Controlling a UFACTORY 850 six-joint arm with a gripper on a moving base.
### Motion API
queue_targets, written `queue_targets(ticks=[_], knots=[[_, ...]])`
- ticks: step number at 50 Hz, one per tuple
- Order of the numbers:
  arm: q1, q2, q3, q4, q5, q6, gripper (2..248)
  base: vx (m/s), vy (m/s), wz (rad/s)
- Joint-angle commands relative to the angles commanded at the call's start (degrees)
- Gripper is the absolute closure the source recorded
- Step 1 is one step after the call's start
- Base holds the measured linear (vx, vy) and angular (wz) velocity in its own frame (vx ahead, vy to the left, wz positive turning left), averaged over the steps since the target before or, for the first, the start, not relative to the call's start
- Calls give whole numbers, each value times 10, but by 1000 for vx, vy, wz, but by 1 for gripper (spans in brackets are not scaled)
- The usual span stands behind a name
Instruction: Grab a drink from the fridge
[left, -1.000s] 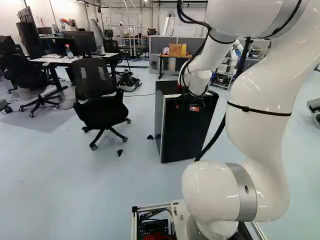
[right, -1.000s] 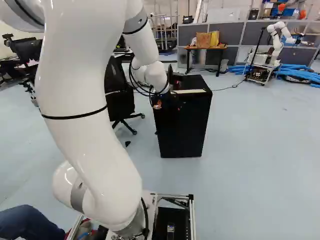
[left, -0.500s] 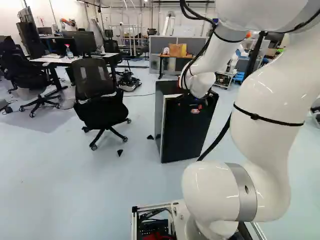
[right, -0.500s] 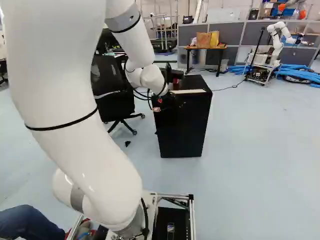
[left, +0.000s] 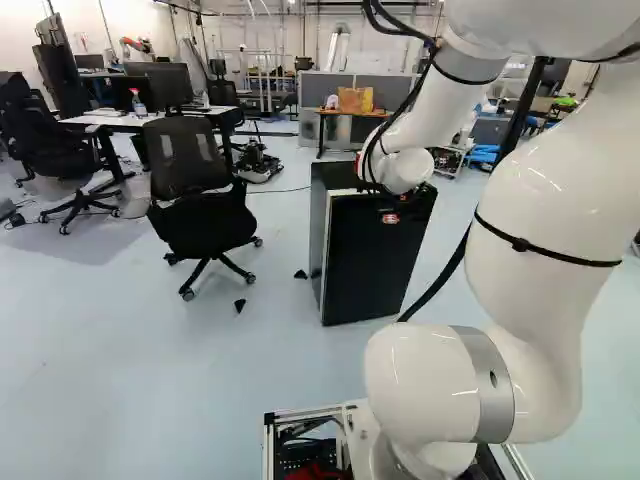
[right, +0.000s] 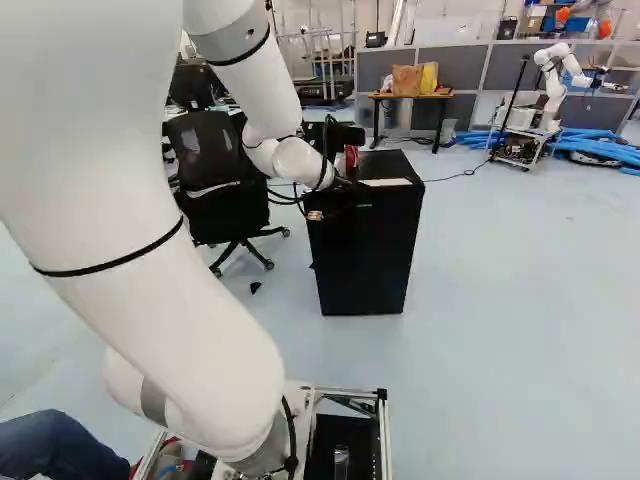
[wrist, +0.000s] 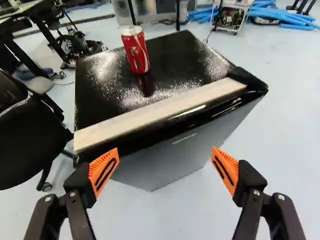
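The red can (wrist: 135, 51) stands upright, long axis vertical, on the fridge (wrist: 185, 155) — claw (right: 320, 211) wide open, holding nothing.

glossy white arm (left: 530, 190), grey bands (left: 495, 385), black cables (left: 437, 283); black gripper (left: 390, 214), ridged orange pads (wrist: 99, 168)

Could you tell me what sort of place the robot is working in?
It looks like a robotics lab or workshop: another robot stands on a wheeled cart, grey partitions divide the room, and monitors sit on a desk.
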Motion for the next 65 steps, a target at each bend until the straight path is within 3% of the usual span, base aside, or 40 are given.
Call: queue_targets(ticks=[22, 47, 65], knots=[[1, -12, -7, 0, 123, 0, 3, 0, 0, 0], [6, -75, -44, -1, 224, 0, 3, 0, 0, 0], [11, -125, -77, -15, 271, 0, 3, 0, 0, 0]])
